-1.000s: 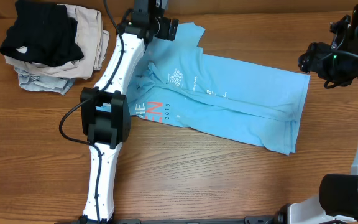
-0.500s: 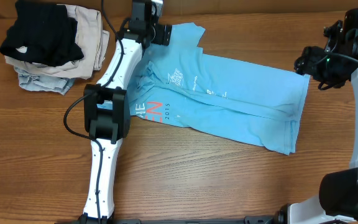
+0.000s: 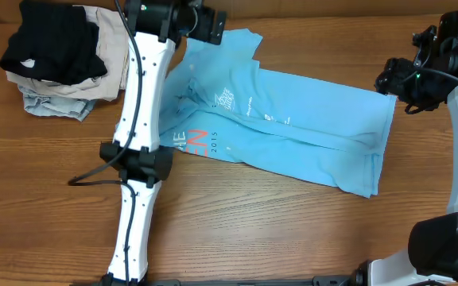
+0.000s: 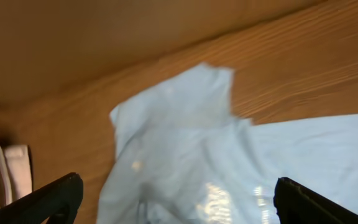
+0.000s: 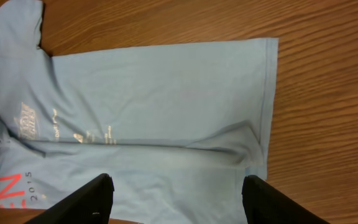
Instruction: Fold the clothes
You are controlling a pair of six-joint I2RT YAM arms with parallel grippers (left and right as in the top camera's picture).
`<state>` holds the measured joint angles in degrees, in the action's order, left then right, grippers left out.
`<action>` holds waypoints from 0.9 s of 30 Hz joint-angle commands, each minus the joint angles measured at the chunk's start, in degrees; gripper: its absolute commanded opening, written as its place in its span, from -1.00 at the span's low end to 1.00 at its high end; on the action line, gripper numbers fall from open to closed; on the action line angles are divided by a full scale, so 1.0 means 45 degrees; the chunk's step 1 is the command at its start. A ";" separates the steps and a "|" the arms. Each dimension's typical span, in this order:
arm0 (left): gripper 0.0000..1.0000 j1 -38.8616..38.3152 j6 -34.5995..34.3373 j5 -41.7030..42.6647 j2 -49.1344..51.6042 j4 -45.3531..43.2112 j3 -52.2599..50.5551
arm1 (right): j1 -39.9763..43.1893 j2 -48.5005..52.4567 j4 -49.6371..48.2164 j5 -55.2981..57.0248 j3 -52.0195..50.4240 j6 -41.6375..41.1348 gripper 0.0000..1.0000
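Sky-blue T-shirt [image 3: 293,127] lies spread on the tabletop [image 3: 293,238], perhaps already creased lengthwise. My left pincer [image 4: 176,193] hangs spread and empty over the far sleeve [image 4: 185,93], my right pincer [image 5: 176,186] likewise over the hem [image 5: 269,99]. Next, I judge: pinch both, fold inward.

Thin matt cloth T-shirt [image 3: 308,119], smooth grained wood table [image 3: 277,230]

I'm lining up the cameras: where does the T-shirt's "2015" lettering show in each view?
Overhead: "2015" lettering at the T-shirt's lower-left edge.
Left wrist: not in it.
Right wrist: bottom-left corner.
Shared landmark: the T-shirt's far sleeve.
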<state>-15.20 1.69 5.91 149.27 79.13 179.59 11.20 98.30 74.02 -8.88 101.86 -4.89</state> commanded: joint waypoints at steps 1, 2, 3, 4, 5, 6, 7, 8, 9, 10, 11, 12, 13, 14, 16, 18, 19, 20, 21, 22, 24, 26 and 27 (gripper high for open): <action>1.00 -0.0296 0.0199 -0.0126 0.0136 -0.0340 -0.0121 | 0.0000 -0.0029 0.0112 -0.0427 -0.0019 0.0049 0.40; 1.00 -0.0296 0.0204 -0.0126 0.0136 -0.0695 -0.0306 | -0.0024 -0.0029 0.0209 -0.0427 -0.0019 0.0049 0.40; 1.00 -0.0287 0.0204 -0.0136 0.0136 -0.1049 -0.0452 | -0.0058 -0.0029 0.0296 -0.0427 -0.0019 0.0049 0.40; 1.00 -0.0214 0.0204 -0.0126 0.0136 -0.1472 -0.0641 | -0.0102 -0.0029 0.0389 -0.0427 -0.0019 0.0049 0.40; 1.00 -0.0097 0.0204 -0.0131 0.0136 -0.2064 -0.0991 | -0.0180 -0.0029 0.0476 -0.0423 -0.0024 0.0049 0.40; 1.00 0.0005 0.0204 -0.0126 0.0136 -0.2482 -0.1268 | -0.0233 -0.0029 0.0491 -0.0418 -0.0029 0.0049 0.40; 1.00 0.0126 0.0204 -0.0121 0.0136 -0.2963 -0.1617 | -0.0287 -0.0029 0.0491 -0.0418 -0.0029 0.0049 0.40; 1.00 0.0228 0.0209 -0.0121 0.0136 -0.3332 -0.1938 | -0.0325 -0.0029 0.0476 -0.0418 -0.0029 0.0049 0.41; 1.00 0.0345 0.0316 -0.0087 0.0136 -0.3769 -0.2375 | -0.0369 -0.0029 0.0461 -0.0423 -0.0029 0.0049 0.41; 1.00 0.0447 0.0369 -0.0078 0.0136 -0.4172 -0.2764 | -0.0408 -0.0029 0.0432 -0.0423 -0.0029 0.0049 0.41; 1.00 0.0568 0.0393 -0.0078 0.0141 -0.4609 -0.3211 | -0.0442 -0.0029 0.0418 -0.0423 -0.0029 0.0049 0.41; 1.00 0.0656 0.0393 -0.0073 0.0141 -0.4935 -0.3609 | -0.0491 -0.0029 0.0403 -0.0423 -0.0029 0.0049 0.41; 1.00 0.0753 0.0389 -0.0068 0.0141 -0.5280 -0.4041 | -0.0520 -0.0029 0.0403 -0.0423 -0.0029 0.0049 0.41; 1.00 0.0835 0.0389 -0.0063 0.0141 -0.5576 -0.4454 | -0.0554 -0.0029 0.0413 -0.0418 -0.0029 0.0049 0.41; 1.00 0.0967 0.0389 -0.0058 0.0170 -0.5950 -0.5027 | -0.0583 -0.0029 0.0427 -0.0423 -0.0029 0.0049 0.42; 1.00 0.1035 0.0393 -0.0063 0.0296 -0.6339 -0.5425 | -0.0588 -0.0029 0.0442 -0.0427 -0.0029 0.0049 0.42; 1.00 0.1044 0.0408 -0.0068 0.0355 -0.6504 -0.5547 | -0.0593 -0.0029 0.0471 -0.0427 -0.0029 0.0049 0.42; 1.00 0.1054 0.0452 -0.0078 0.0563 -0.6931 -0.5702 | -0.0636 -0.0029 0.0520 -0.0427 -0.0029 0.0049 0.42; 1.00 0.1054 0.0457 -0.0078 0.0699 -0.7121 -0.5727 | -0.0656 -0.0029 0.0544 -0.0427 -0.0029 0.0049 0.42; 1.00 0.1054 0.0452 -0.0078 0.0816 -0.7339 -0.5736 | -0.0670 -0.0029 0.0573 -0.0427 -0.0029 0.0049 0.42; 1.00 0.1049 0.0447 -0.0068 0.1059 -0.7631 -0.5736 | -0.0695 -0.0029 0.0602 -0.0427 -0.0029 0.0049 0.42; 1.00 0.1049 0.0437 -0.0010 0.1341 -0.7849 -0.5736 | -0.0719 -0.0029 0.0617 -0.0423 -0.0029 0.0049 0.42; 1.00 0.1049 0.0442 0.0010 0.1462 -0.7961 -0.5731 | -0.0729 -0.0029 0.0617 -0.0423 -0.0034 0.0049 0.42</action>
<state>-10.15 2.15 5.56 152.86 44.40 154.15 8.47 98.30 76.73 -10.31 101.86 -4.86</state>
